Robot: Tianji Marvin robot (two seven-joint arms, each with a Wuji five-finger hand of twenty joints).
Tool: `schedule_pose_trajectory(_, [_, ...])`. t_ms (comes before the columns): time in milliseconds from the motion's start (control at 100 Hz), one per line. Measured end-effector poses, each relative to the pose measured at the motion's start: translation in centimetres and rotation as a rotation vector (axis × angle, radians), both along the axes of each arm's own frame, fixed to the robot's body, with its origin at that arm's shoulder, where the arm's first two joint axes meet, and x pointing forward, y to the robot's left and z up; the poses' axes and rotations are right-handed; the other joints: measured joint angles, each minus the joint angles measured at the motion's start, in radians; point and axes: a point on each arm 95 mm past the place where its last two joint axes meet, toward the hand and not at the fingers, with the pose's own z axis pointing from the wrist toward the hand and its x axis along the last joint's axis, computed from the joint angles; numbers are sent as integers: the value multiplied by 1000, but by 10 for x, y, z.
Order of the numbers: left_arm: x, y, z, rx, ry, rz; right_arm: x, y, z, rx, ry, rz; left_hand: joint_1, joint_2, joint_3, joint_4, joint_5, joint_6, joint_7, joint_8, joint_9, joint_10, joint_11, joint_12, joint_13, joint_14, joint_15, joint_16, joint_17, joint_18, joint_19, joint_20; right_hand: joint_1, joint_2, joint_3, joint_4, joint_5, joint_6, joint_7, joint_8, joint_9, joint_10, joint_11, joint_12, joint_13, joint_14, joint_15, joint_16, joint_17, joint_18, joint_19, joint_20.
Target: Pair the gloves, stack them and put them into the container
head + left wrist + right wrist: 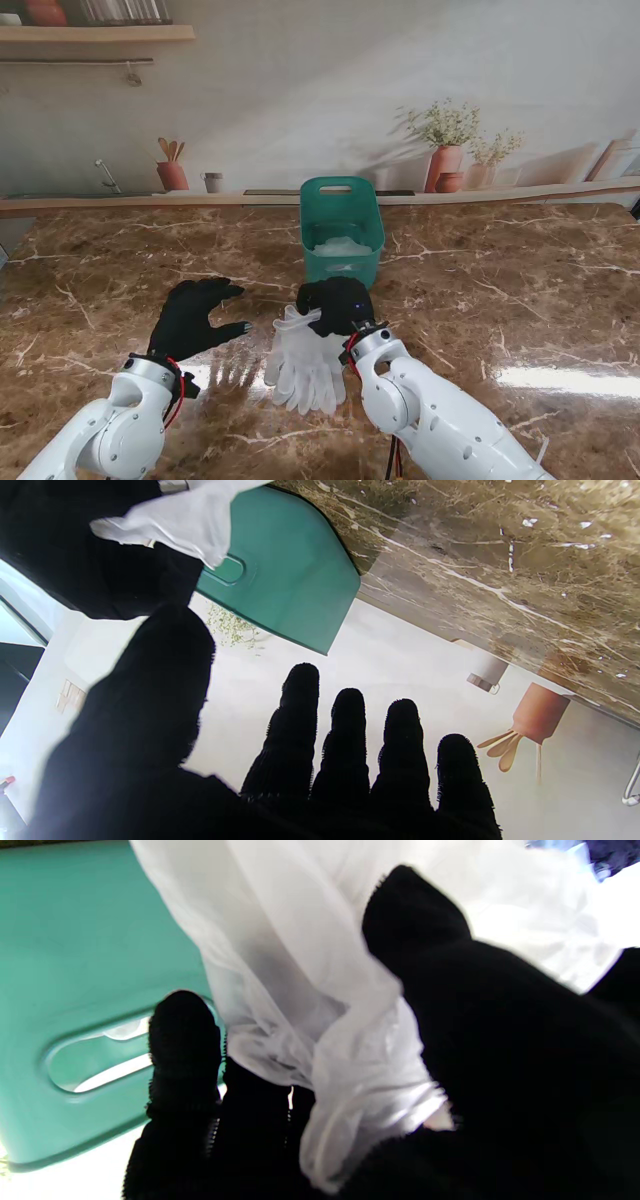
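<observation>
Gloves (pixel 305 362) sit clamped in the right hand (pixel 336 304) before the container (pixel 342 230); left hand (pixel 192 315) spread, holding nothing.

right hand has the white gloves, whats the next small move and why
Probably fold the cuff end of the white gloves back toward me with the right hand and let go. Its fingers are closed on the gloves, which still trail on the table, and the bin sits just beyond. The left hand is open.

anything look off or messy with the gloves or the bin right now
Nothing spilled or damaged. The white gloves hang bunched from the right hand, cuff end gripped, fingers trailing toward me. The green container stands upright; the left hand is open.
</observation>
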Motion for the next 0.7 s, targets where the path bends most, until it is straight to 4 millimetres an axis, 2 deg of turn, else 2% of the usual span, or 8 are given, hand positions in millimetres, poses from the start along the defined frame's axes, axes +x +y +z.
schedule_pose_trajectory(290, [-1,0,-1,7,0,-2,-43,-16,-19,-39,15,114,0,0,0,0,0,-1,0,0,0,0,-7,-1,0,0,0,0,0,0,-13,1,-1,0,0,0,0,-5,0,30,-1,-1,0,22,-12,-2,21,13,-21,-4,0,0])
schedule_pose_trajectory(440, [-1,-2,-1,12,9,-12,-58,-16,-35,-66,74,156,0,0,0,0,0,-1,0,0,0,0,-7,-2,0,0,0,0,0,0,-14,10,-6,23,1,0,-3,-5,-1,34,-3,-1,0,32,-33,-3,23,13,-44,-4,1,0])
schedule_pose_trajectory(530, [-1,-4,-1,11,9,-16,-59,-14,-49,-99,169,178,0,0,0,0,0,-1,0,0,0,0,-7,-4,0,0,-1,0,0,0,-26,10,-85,58,2,0,-48,14,-38,22,-63,-1,-20,32,-94,-11,-18,8,-104,5,-37,-4])
schedule_pose_trajectory(570, [-1,-4,-1,11,8,-17,-58,-14,-54,-121,239,195,0,0,0,0,0,-1,0,0,0,0,-7,-4,0,0,-1,0,0,0,-27,10,-162,92,1,0,-68,49,-110,6,-107,2,-44,4,-146,-17,-41,-2,-145,8,-84,-10])
schedule_pose_trajectory(600, [-1,-4,-1,11,8,-17,-57,-14,-56,-131,284,211,0,0,0,0,0,-1,0,0,0,0,-7,-4,0,0,-1,0,0,0,-27,10,-219,128,-4,4,-66,81,-192,10,-133,-11,-48,-41,-193,-80,7,21,-172,12,-118,-10])
schedule_pose_trajectory(610, [-1,-4,-1,11,8,-17,-57,-15,-55,-132,294,217,0,0,0,0,0,-1,0,0,0,0,-7,-4,0,0,-1,0,0,0,-28,10,-271,160,-4,35,-66,94,-239,24,-145,-7,-57,-70,-203,-77,3,21,-192,12,-132,-10])
schedule_pose_trajectory(640, [-1,-4,-1,11,7,-17,-55,-16,-52,-132,310,234,0,0,0,0,0,-2,0,0,0,0,-7,-4,0,0,-1,-1,0,0,-29,10,-327,199,-19,78,-68,115,-321,45,-164,11,-76,-101,-208,-49,-34,1,-219,16,-171,-10])
schedule_pose_trajectory(700, [0,-4,0,15,9,-18,-56,-18,-46,-141,317,266,0,0,0,0,0,-2,0,0,0,0,-7,-4,0,0,-1,-1,0,0,-37,10,-401,258,-77,113,-84,132,-430,55,-222,16,-136,-144,-271,-8,-182,-78,-266,14,-221,-10])
